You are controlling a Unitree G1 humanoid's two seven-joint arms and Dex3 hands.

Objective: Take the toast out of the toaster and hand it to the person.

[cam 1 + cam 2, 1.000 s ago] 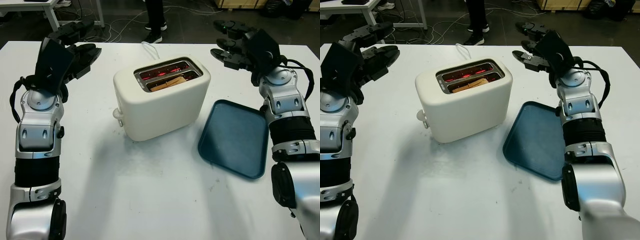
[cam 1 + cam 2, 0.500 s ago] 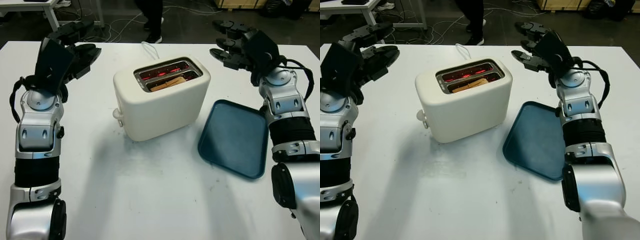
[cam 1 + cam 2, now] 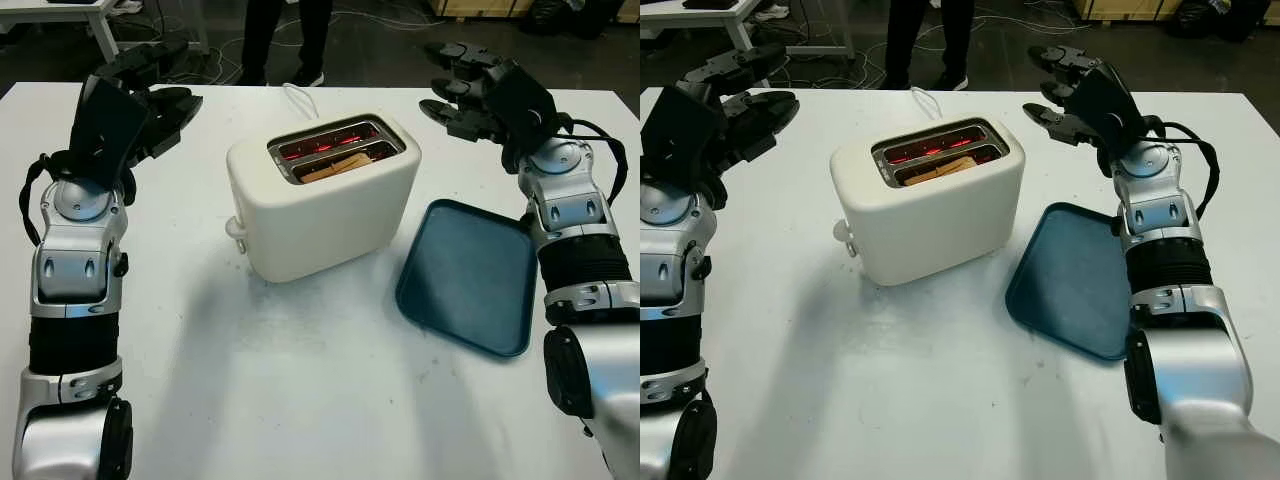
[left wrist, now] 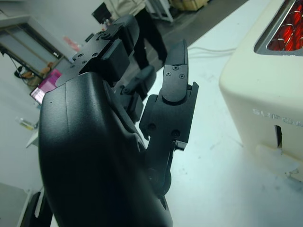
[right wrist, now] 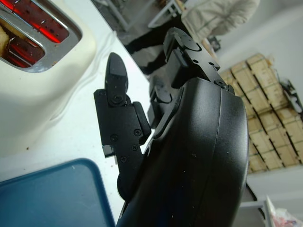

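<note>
A cream two-slot toaster stands mid-table, its slots glowing red. A slice of toast sits low in the nearer slot. My left hand hangs open above the table's far left, well clear of the toaster. My right hand hangs open at the far right, beyond the toaster's right end. A person in dark trousers stands past the table's far edge. In the left wrist view the toaster's end and lever show beside my left hand.
A dark blue tray lies flat to the right of the toaster, beside my right forearm. The toaster's white cord runs off the far edge. Bare white tabletop spreads in front of the toaster.
The person behind the table has stepped to the left, now showing both legs. My right hand has shifted very slightly; my left arm holds still.
</note>
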